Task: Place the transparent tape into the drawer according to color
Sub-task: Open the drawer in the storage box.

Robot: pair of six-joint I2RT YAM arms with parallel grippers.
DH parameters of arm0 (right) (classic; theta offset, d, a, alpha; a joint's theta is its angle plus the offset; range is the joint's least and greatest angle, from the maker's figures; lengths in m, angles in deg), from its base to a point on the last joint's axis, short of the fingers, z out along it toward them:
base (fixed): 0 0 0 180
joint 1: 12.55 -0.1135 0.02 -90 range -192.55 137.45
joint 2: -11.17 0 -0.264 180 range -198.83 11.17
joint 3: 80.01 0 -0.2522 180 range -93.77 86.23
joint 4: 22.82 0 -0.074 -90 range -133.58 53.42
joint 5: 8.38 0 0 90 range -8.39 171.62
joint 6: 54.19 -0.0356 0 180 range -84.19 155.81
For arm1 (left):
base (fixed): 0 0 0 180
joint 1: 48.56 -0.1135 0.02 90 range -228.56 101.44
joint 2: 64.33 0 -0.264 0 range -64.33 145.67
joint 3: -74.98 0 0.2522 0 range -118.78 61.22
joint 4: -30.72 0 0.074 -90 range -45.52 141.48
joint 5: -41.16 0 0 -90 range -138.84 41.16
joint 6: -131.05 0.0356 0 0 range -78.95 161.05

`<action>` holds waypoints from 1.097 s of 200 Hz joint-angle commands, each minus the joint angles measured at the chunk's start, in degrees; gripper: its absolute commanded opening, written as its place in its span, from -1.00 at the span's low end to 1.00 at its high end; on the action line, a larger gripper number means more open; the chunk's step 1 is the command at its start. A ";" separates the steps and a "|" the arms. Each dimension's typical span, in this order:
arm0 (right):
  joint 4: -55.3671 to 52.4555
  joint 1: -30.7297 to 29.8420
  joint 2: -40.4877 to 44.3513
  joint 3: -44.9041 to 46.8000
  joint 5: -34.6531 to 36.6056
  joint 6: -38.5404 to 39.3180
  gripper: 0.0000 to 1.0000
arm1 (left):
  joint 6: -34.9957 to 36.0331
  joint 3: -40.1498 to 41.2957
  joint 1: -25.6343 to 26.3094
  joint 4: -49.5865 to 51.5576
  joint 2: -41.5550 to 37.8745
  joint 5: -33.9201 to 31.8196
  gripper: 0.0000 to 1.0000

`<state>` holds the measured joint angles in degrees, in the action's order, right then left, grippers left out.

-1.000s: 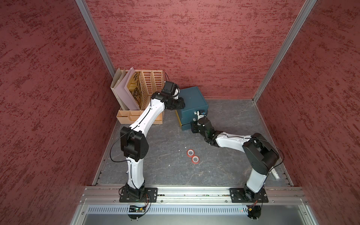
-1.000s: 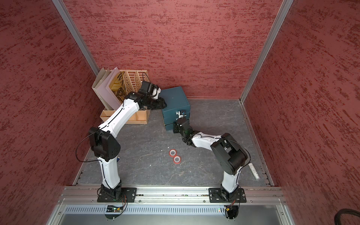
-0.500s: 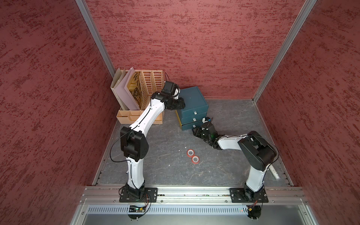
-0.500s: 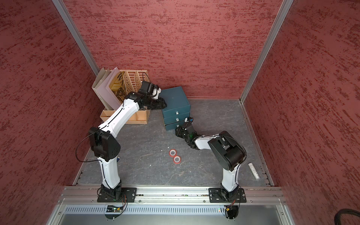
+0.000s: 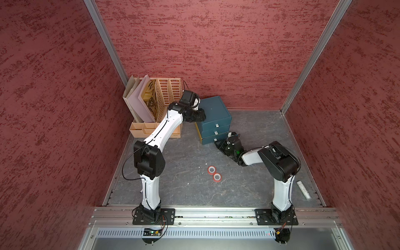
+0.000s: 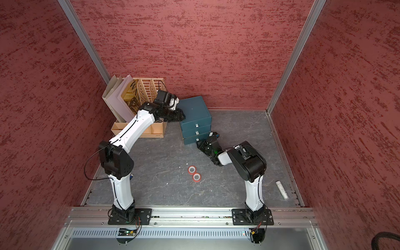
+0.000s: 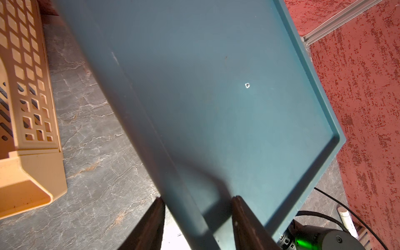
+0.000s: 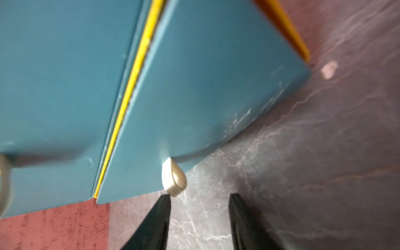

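Note:
Two red rolls of transparent tape [image 5: 212, 169] [image 5: 217, 177] lie side by side on the grey floor, seen in both top views [image 6: 191, 169] [image 6: 196, 177]. The teal drawer cabinet [image 5: 213, 110] [image 6: 194, 108] has three drawers, all shut. My left gripper [image 5: 200, 116] [image 7: 198, 216] is open and straddles the cabinet's top edge [image 7: 186, 205] at its front left corner. My right gripper [image 5: 218, 144] [image 8: 199, 216] is open and empty, low over the floor. One of its fingertips [image 8: 164, 201] is just short of the white handle [image 8: 173, 179] on the bottom drawer [image 8: 205, 97].
A tan file organiser [image 5: 151, 129] holding folders stands left of the cabinet, close behind my left arm. A white tube [image 5: 303, 190] lies by the right wall. Red walls enclose the floor on three sides.
My right gripper has come down the cabinet's front from about the middle drawer to the bottom drawer's handle, and its elbow has drawn in. The left arm has not moved.

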<state>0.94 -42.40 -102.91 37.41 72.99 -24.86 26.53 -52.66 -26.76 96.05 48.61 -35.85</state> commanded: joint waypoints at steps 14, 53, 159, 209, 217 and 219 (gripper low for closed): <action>7.83 0.36 -0.70 0.58 -1.40 -2.09 -0.07 | 1.25 -0.46 0.61 1.92 0.66 2.04 0.03; 10.47 0.44 -0.82 1.66 -0.96 -2.44 -0.07 | 1.25 -0.45 0.70 1.86 0.68 2.04 0.02; 13.50 0.84 -3.12 0.54 0.05 -3.01 -0.71 | 1.43 -0.89 0.70 2.39 0.61 2.06 0.02; 14.61 0.89 -2.81 1.32 0.27 -3.01 -1.00 | 1.52 -1.15 0.79 2.53 0.61 2.04 0.02; 14.97 0.84 -2.61 1.65 0.11 -3.13 -1.00 | 1.60 -1.16 0.80 2.64 0.80 2.04 0.01; 15.00 0.84 -2.59 1.69 0.10 -3.23 -1.00 | 1.60 -1.23 0.79 2.61 0.83 2.04 0.01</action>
<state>12.87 -41.96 -105.42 38.35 72.66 -28.22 26.59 -52.82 -26.76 96.40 48.61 -35.80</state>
